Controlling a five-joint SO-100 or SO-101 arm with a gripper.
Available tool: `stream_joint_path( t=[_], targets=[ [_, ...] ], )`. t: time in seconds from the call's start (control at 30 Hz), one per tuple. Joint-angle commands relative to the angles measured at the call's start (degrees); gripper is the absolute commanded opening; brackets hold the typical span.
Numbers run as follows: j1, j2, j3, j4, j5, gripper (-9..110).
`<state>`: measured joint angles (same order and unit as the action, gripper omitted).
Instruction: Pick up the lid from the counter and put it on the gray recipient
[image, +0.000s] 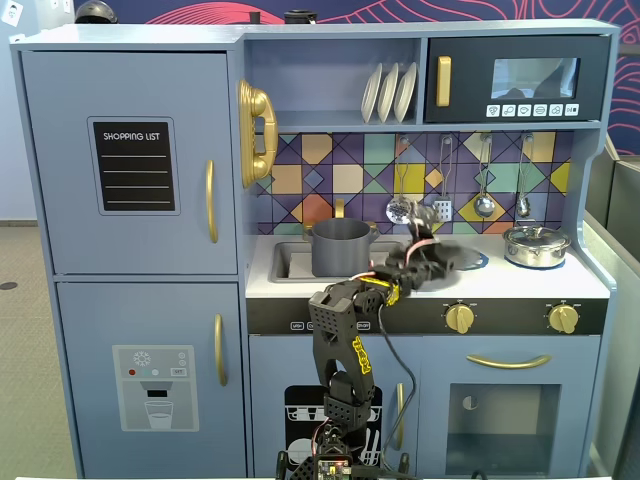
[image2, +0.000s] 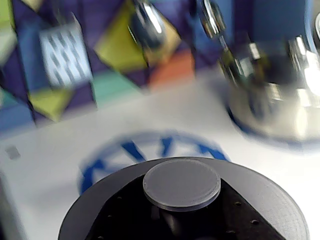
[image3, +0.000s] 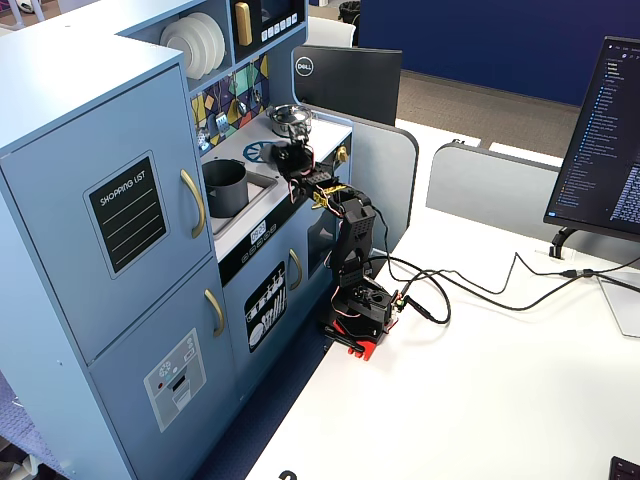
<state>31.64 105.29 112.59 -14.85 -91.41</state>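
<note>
The dark-gray lid (image2: 181, 182) fills the bottom of the wrist view, its round knob up. My gripper (image2: 182, 215) is shut on the knob, with black fingers (image2: 125, 212) on either side. The lid is held just above the white counter, over the blue-and-white burner circle (image2: 150, 145). In a fixed view the gripper (image: 432, 254) holds the lid (image: 447, 250) to the right of the gray pot (image: 340, 246), which stands open in the sink with gray handles. In the other fixed view the pot (image3: 225, 186) is left of the gripper (image3: 295, 158).
A shiny silver pot with its own lid (image: 537, 245) stands on the right burner, close beside the gripper in the wrist view (image2: 275, 100). Utensils (image: 485, 205) hang on the tiled back wall. A shelf and microwave (image: 520, 80) overhang the counter.
</note>
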Motion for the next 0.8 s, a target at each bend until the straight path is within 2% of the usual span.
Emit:
stream_joint_path(
  t=[0.0,0.23,0.77],
  targets=[
    [-3.5,7.1,-9.8,5.9,-0.4,0],
    [-14.0,10.5,-18.5,14.8,-2.8,0],
    [-30.4,14.2,-13.4,19.0,-2.7,0]
  ],
)
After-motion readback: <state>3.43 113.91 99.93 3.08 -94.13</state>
